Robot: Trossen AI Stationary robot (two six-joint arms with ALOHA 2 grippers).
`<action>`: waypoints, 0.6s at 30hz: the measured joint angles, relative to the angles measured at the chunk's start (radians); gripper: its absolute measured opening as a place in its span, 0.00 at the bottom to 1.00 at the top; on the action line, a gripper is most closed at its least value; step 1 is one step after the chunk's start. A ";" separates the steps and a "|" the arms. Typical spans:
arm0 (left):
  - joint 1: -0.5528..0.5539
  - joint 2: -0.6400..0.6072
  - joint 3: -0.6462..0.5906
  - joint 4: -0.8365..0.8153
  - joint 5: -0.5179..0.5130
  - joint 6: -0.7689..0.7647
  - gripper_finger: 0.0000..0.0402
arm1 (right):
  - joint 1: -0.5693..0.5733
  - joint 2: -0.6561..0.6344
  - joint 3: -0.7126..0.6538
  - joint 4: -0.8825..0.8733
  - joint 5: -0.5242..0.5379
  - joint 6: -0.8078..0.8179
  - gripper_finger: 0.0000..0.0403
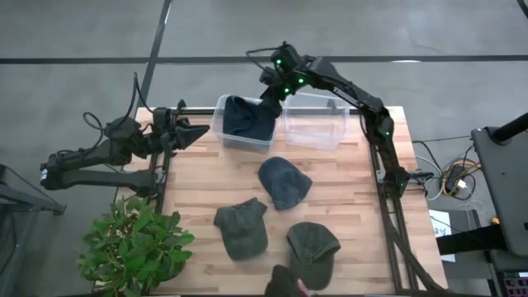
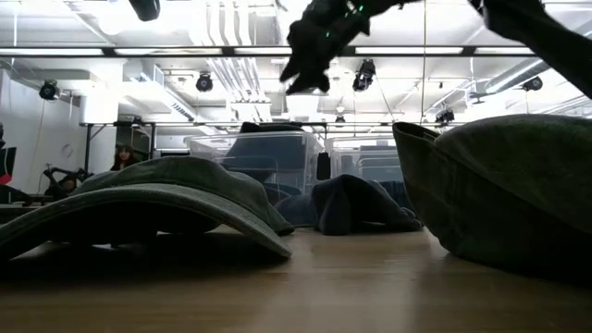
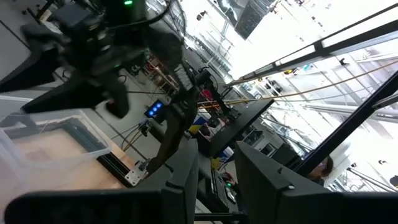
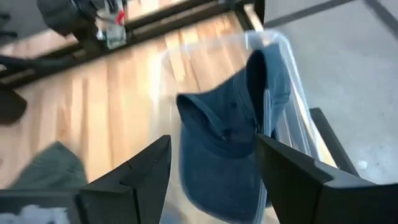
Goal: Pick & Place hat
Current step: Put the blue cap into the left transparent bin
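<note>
A dark blue hat [image 1: 245,118] lies crumpled in the left clear bin [image 1: 221,124] at the table's far edge. In the right wrist view this hat [image 4: 230,143] leans partly up the bin's wall. My right gripper [image 1: 271,103] hangs open above that bin, clear of the hat [image 4: 211,146]; the low view shows it high over the bins [image 2: 310,55]. My left gripper [image 1: 194,132] waits open at the table's far left corner [image 3: 217,165]. On the table lie another blue hat [image 1: 285,181] and two green hats [image 1: 242,227] [image 1: 313,245].
A second clear bin [image 1: 315,124] stands to the right of the first, with nothing in it. A potted plant [image 1: 136,243] sits at the near left corner. A dark object [image 1: 285,283] lies at the near edge. Bare wood [image 1: 206,173] shows between the bins and the hats.
</note>
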 joint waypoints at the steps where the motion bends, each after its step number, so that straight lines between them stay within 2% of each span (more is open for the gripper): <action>1: 0.000 0.000 0.000 -0.001 0.000 0.000 0.25 | 0.005 -0.015 0.000 0.002 0.001 0.012 0.56; 10: 0.000 0.024 0.000 -0.064 0.003 0.001 0.25 | 0.095 -0.152 -0.002 -0.004 0.001 0.109 0.52; 18: 0.000 0.064 0.000 -0.136 0.003 0.049 0.25 | 0.213 -0.248 -0.012 -0.028 0.018 0.249 0.44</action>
